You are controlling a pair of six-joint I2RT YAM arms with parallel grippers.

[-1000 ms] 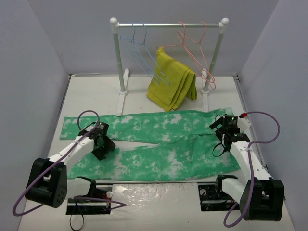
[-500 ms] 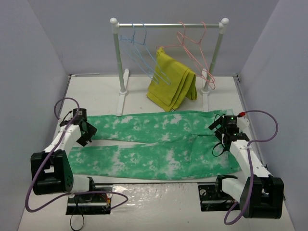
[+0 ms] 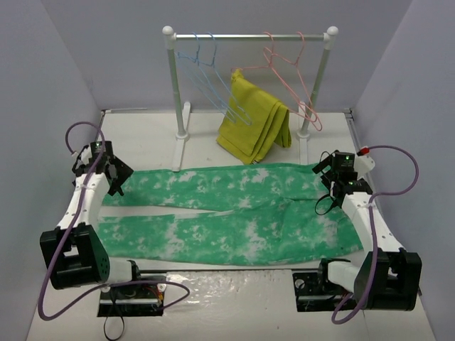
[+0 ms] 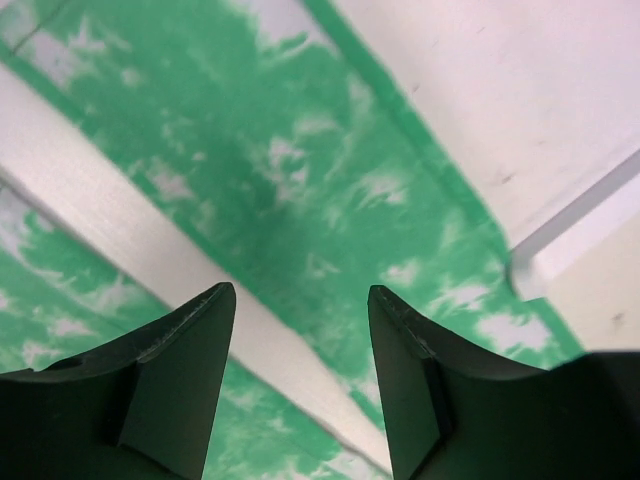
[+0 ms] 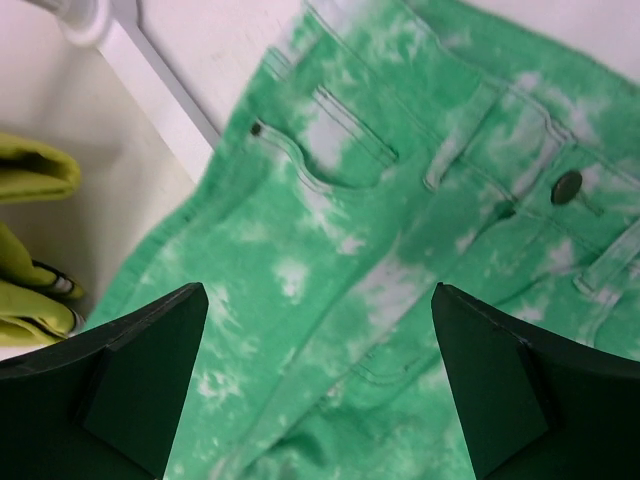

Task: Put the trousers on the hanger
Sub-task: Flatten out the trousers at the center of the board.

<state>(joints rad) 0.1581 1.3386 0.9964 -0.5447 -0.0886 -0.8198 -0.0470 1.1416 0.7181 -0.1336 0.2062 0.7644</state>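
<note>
A white clothes rack [image 3: 175, 85] stands at the far side of the pale surface [image 3: 142, 138], its rail spanning two posts. Two pink wire hangers [image 3: 291, 74] hang toward the rail's right end. A folded mustard-yellow garment [image 3: 252, 121] droops below the middle, its lower edge reaching the surface between the rack's feet.

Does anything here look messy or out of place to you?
Only the yellow garment: it slumps at a slant under the rack, its lower folds seemingly on the table. The trousers lie flat and tidy.
</note>
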